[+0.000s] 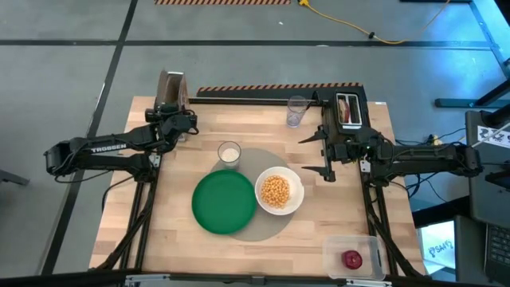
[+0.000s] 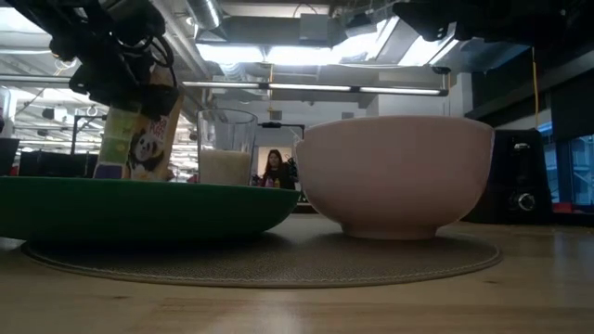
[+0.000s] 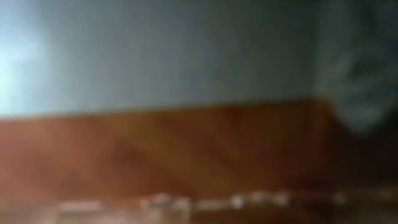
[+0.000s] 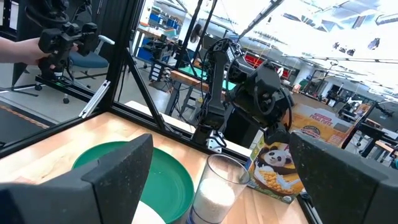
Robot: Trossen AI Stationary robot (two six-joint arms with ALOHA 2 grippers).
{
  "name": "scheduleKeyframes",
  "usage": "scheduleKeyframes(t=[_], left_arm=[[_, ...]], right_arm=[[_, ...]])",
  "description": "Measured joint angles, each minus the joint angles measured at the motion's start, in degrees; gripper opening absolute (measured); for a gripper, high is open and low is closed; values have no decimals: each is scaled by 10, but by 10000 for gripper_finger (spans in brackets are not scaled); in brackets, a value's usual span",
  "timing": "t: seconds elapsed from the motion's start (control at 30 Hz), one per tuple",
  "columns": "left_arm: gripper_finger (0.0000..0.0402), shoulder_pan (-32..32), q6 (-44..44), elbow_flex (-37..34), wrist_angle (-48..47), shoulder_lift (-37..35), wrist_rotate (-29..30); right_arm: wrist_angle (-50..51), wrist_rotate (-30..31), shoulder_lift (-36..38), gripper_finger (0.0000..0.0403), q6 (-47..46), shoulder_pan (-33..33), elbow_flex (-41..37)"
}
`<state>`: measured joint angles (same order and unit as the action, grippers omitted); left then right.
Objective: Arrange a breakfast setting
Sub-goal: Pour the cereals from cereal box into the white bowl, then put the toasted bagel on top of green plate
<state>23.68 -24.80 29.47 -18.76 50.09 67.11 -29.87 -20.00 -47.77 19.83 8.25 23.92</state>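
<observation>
Green plate (image 1: 224, 202), cereal-filled white bowl (image 1: 279, 191) on grey mat (image 1: 267, 231)

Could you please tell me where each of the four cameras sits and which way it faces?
High: overhead, straight down on both arms, left gripper, right gripper.
Low: table height, level across round green plate and white bowl.
Left wrist: blurred close-up of the cereal box; no fingers discernible.
Right wrist: past its open fingers toward the left arm.
Shared: small milk glass.

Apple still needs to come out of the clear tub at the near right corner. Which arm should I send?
Right. The right gripper hangs open on the tub's side, with the apple nearer it. The left gripper sits far across, by the cereal box at the back left.
</observation>
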Motion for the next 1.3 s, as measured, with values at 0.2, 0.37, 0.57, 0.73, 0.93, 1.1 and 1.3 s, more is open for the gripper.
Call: scheduleKeyframes(t=[0.2,0.37,0.57,0.73,0.93,1.1,1.3], left_arm=[[293,0,0,23,-1,-1,-8],[293,-1,13,43,1,-20,-34],[293,-1,17,56,-1,-55,-36],[293,-1,46,70,-1,-82,-54],[293,-1,83,96,1,-105,-62],[292,-1,111,129,1,-109,-72],[293,-1,133,175,1,-108,-134]], right_arm=[[0,0,0,364,0,0,0],[0,0,0,364,0,0,0],[0,0,0,364,0,0,0],[0,0,0,364,0,0,0],[0,0,0,364,0,0,0],[0,0,0,364,0,0,0],[0,0,0,364,0,0,0]])
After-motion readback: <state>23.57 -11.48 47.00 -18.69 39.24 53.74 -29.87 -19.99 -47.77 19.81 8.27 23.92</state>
